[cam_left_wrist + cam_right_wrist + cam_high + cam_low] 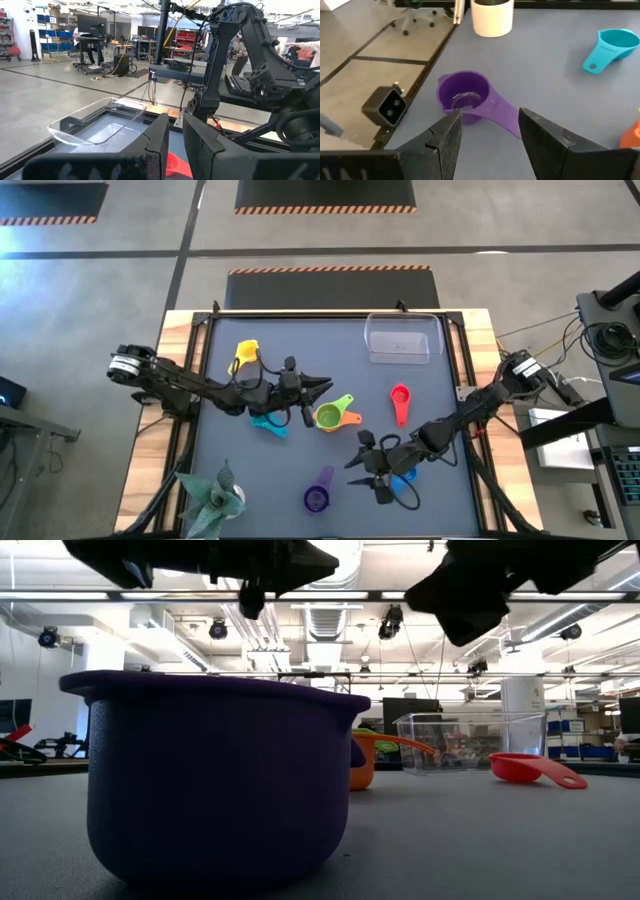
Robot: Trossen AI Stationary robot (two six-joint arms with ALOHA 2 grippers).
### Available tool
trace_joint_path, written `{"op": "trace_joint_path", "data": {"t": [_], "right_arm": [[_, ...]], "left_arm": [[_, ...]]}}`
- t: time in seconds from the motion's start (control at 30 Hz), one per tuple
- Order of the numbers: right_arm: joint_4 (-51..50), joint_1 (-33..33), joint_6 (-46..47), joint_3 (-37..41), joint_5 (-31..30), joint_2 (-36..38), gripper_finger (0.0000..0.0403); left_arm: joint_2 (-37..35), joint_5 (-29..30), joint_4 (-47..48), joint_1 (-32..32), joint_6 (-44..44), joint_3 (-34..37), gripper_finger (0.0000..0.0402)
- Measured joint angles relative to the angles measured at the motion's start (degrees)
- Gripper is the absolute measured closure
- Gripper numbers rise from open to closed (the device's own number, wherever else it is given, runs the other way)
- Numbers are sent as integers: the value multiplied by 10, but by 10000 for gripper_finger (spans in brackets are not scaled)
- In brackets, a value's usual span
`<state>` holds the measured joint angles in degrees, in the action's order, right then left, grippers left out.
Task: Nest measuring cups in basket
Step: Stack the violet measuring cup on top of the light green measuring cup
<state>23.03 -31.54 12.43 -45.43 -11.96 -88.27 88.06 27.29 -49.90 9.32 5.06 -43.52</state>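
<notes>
Seen from above: dark grey counter (250,480) carrying the scattered measuring cups and the clear basket (404,338), which sits at the far edge, right of centre, with nothing visible inside.

Left pincer (322,387) hovering over the middle of the counter, just left of the green cup (329,416); fingers closed together with only a thin slit between them in the left wrist view (172,145), holding nothing. Orange cup (348,417) underneath the green cup, handle sticking out to the right. Teal cup (268,423) lying near the left arm, partly under it. Yellow cup (244,354) far left, well apart from the basket.

Right pincer (364,463) lower on the right half of the counter, pointing left, partly open and released, gripping nothing. Purple cup (465,95) lying on the counter just beyond the fingertips (451,131) in the right wrist view, bowl upright, handle angled toward the gap between them. Blue cup (403,481) mostly hidden beneath the right arm. Red cup (400,399) on the right, between the basket and the right arm, handle pointing near.

White pot with a green plant (212,498) at the near left corner.

From counter height: purple cup filling the foreground, basket and red cup behind to the right.
</notes>
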Motion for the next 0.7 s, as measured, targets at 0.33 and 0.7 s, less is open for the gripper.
{"op": "trace_joint_path", "data": {"t": [0.33,0.7], "right_arm": [[1,-6,-25,0,-20,0,220],[36,-13,-45,-26,-20,-89,220]], "left_arm": [[19,1,98,0,-4,-50,363],[19,3,108,-1,0,-56,363]]}}
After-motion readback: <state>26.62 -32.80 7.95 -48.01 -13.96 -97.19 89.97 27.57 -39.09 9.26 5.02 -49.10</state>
